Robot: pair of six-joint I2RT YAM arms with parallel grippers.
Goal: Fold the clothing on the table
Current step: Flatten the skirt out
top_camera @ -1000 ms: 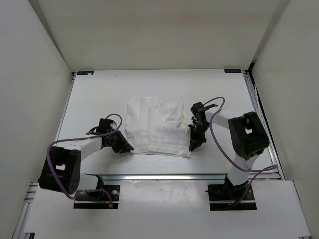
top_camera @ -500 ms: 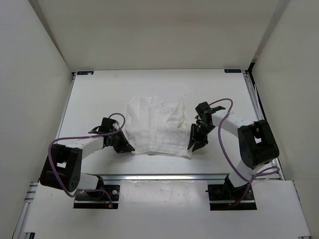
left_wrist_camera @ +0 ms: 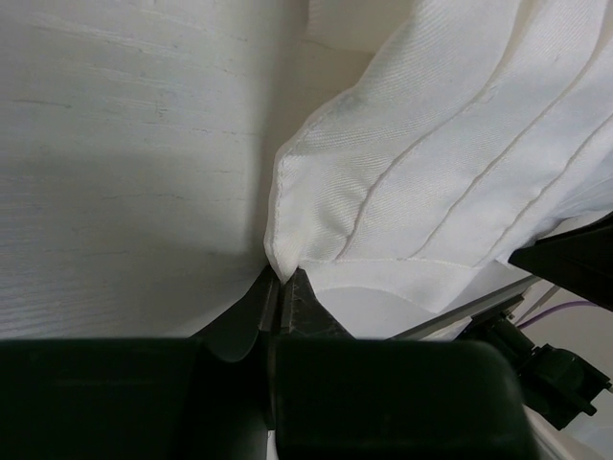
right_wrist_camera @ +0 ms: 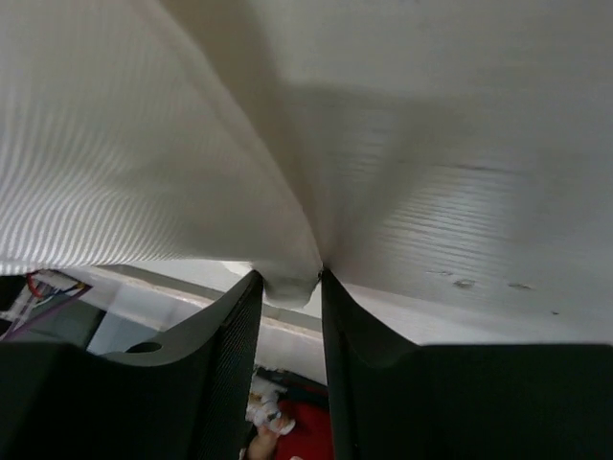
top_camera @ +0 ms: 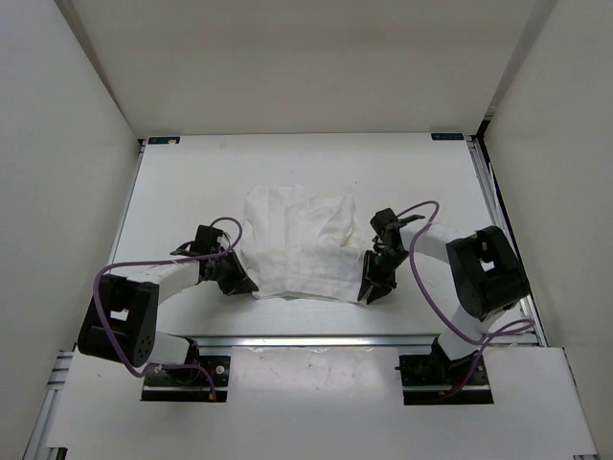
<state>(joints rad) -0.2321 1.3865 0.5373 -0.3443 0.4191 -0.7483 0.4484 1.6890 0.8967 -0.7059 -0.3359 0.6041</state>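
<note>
The clothing (top_camera: 302, 244), a wrinkled white garment, lies folded roughly square in the middle of the table (top_camera: 192, 182). My left gripper (top_camera: 245, 284) is at its near left corner. In the left wrist view the left gripper (left_wrist_camera: 281, 274) is shut on the tip of that ribbed corner of the clothing (left_wrist_camera: 431, 144). My right gripper (top_camera: 370, 291) is at the near right corner. In the right wrist view the right gripper (right_wrist_camera: 290, 280) stands open, with the corner of the clothing (right_wrist_camera: 144, 144) reaching down between its fingers, low over the table (right_wrist_camera: 479, 192).
A silver rail (top_camera: 316, 340) runs along the near edge just behind both grippers, and another rail (top_camera: 488, 201) runs down the right side. White walls close in the left, back and right. Purple cables loop from both wrists.
The left gripper has shut on the near left corner. The right gripper has opened wider and slid toward the near right corner, so the fabric now sits between its fingers.
</note>
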